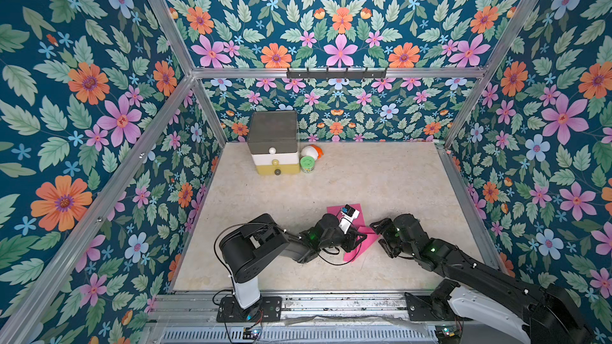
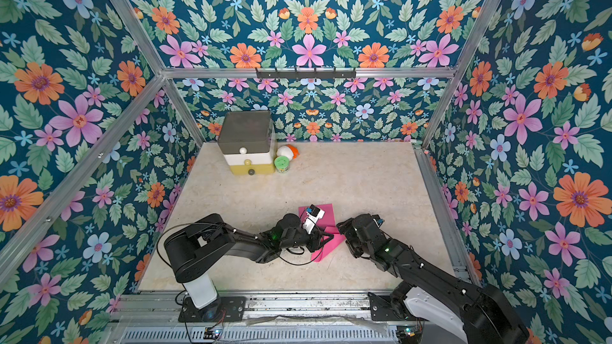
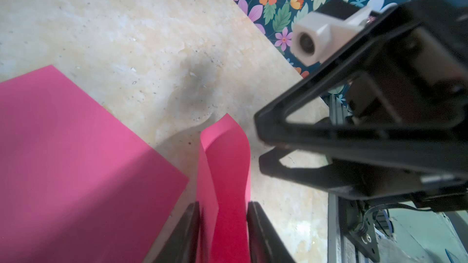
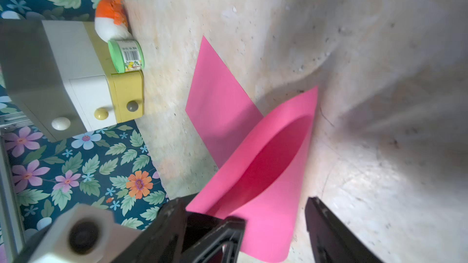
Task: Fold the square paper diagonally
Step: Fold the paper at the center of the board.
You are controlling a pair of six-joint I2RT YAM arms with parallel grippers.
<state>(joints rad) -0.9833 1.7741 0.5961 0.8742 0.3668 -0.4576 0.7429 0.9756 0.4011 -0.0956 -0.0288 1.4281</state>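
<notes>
Marbled tabletop (image 1: 381,186) — drawer box (image 1: 274,147) and green jar (image 1: 307,163) well behind paper (image 1: 362,246).

Paper (image 4: 217,92) matt, smooth. Tabletop (image 1: 364,186) matt, stone-look w/ specks. Frame rails (image 1: 231,72) brushed alu; drawer box (image 1: 273,147) smooth plastic.

At the far edge of your bench (image 1: 381,177), toward its left corner, you have a three-drawer box (image 1: 273,142). It is grey on top, white in the middle and yellow below, each drawer with a round knob. Just beside its right side stands a green tub (image 1: 307,163), and behind the tub lies an orange-and-white toy (image 1: 313,151). A black hook rail (image 1: 336,74) sits on the bar across the flowered back wall (image 1: 341,28).
</notes>
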